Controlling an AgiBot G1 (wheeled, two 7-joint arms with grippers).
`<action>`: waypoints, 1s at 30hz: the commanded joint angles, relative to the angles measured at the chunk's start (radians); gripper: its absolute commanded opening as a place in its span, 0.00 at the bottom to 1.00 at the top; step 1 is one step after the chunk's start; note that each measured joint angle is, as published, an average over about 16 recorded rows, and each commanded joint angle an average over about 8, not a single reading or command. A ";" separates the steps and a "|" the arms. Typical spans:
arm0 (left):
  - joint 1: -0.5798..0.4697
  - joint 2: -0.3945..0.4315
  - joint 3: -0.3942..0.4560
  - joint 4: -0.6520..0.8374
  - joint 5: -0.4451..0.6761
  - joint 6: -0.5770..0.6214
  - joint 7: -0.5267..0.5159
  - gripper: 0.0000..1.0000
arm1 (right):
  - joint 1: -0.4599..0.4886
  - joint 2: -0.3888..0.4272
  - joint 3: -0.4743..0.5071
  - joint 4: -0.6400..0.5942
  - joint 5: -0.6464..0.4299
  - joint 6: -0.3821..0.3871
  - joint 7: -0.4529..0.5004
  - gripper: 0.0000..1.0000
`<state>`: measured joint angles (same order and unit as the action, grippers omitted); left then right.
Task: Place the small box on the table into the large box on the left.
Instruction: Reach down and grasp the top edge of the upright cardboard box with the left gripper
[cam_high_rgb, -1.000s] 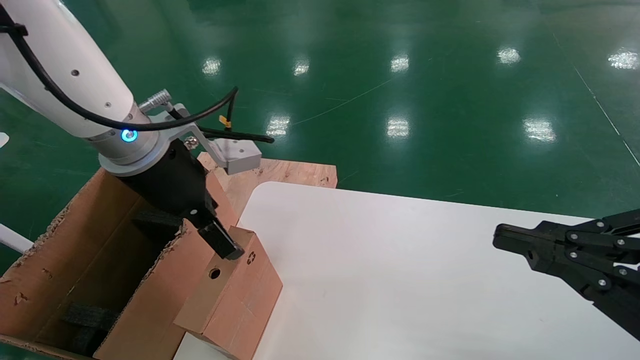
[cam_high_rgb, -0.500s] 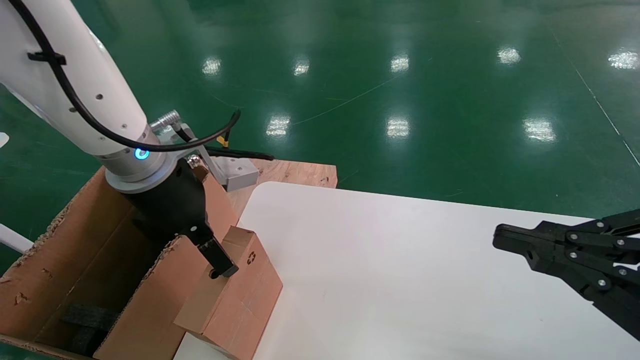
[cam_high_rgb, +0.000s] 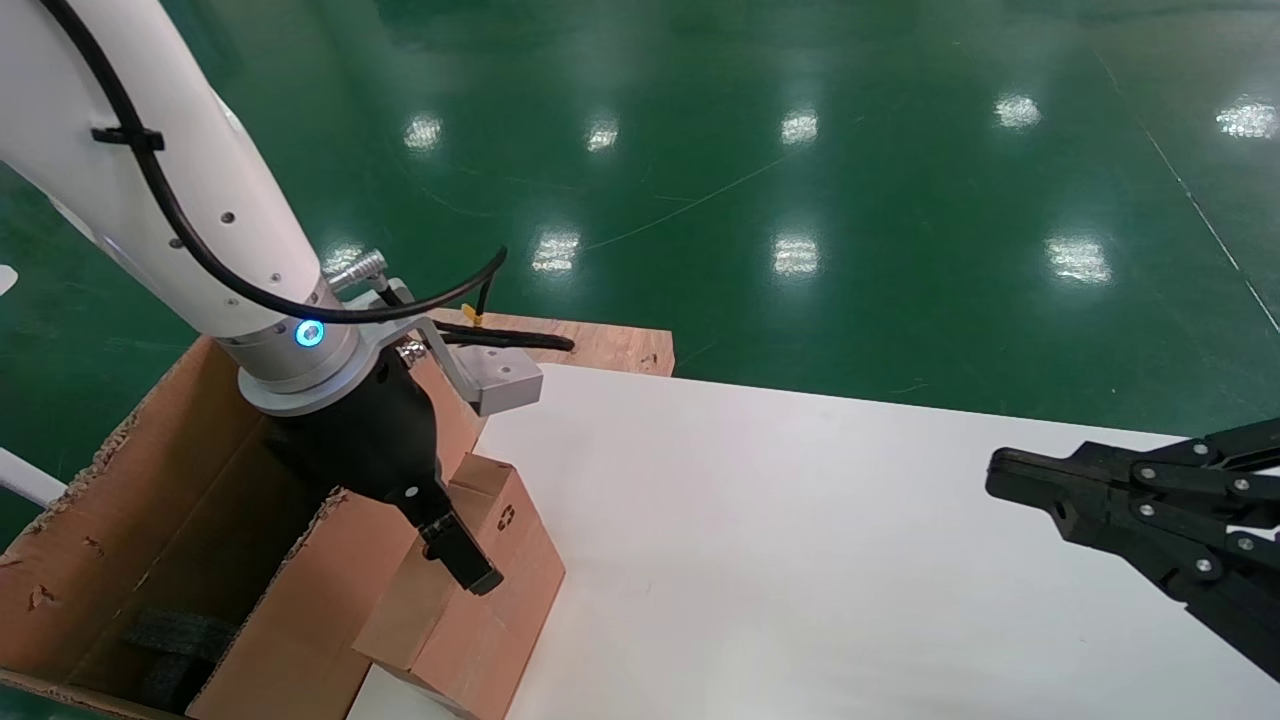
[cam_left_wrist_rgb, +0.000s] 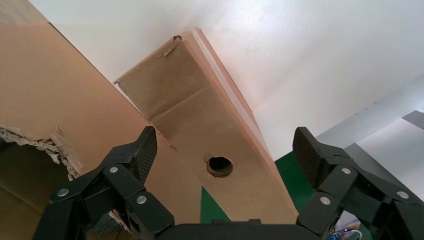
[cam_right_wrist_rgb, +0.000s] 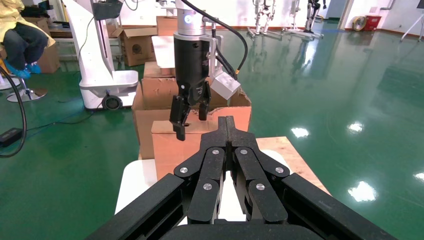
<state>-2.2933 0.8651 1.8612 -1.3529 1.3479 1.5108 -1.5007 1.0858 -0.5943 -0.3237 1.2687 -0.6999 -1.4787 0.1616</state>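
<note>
The small box (cam_high_rgb: 490, 610), plain brown with a recycling mark, sits tilted at the left corner of the white table (cam_high_rgb: 800, 560) and leans against the torn wall of the large box (cam_high_rgb: 110, 520). My left gripper (cam_high_rgb: 452, 552) is open and low over the small box. In the left wrist view the box's top with its round hole (cam_left_wrist_rgb: 220, 166) lies between the spread fingers (cam_left_wrist_rgb: 144, 152), which do not touch it. Dark foam (cam_high_rgb: 165, 630) lies inside the large box. My right gripper (cam_high_rgb: 1000, 475) is shut and empty, over the table's right side.
A bare plywood board (cam_high_rgb: 600, 345) lies behind the table's far left corner. Green floor surrounds the table. In the right wrist view, more cartons (cam_right_wrist_rgb: 135, 47) and a white robot base (cam_right_wrist_rgb: 107, 82) stand farther off.
My left gripper has come down and toward the near side over the small box, now hiding its hole in the head view. The small box and the right arm have not moved.
</note>
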 joint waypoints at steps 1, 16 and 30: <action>0.000 0.003 0.005 0.000 0.000 0.001 0.000 1.00 | 0.000 0.000 0.000 0.000 0.000 0.000 0.000 0.00; 0.025 0.007 0.039 0.000 0.023 -0.031 -0.005 1.00 | 0.000 0.000 0.000 0.000 0.000 0.000 0.000 0.00; 0.049 0.007 0.052 0.000 0.040 -0.061 -0.014 0.89 | 0.000 0.000 0.000 0.000 0.001 0.000 0.000 0.00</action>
<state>-2.2455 0.8724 1.9127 -1.3530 1.3875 1.4508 -1.5148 1.0857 -0.5941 -0.3242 1.2685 -0.6993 -1.4783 0.1612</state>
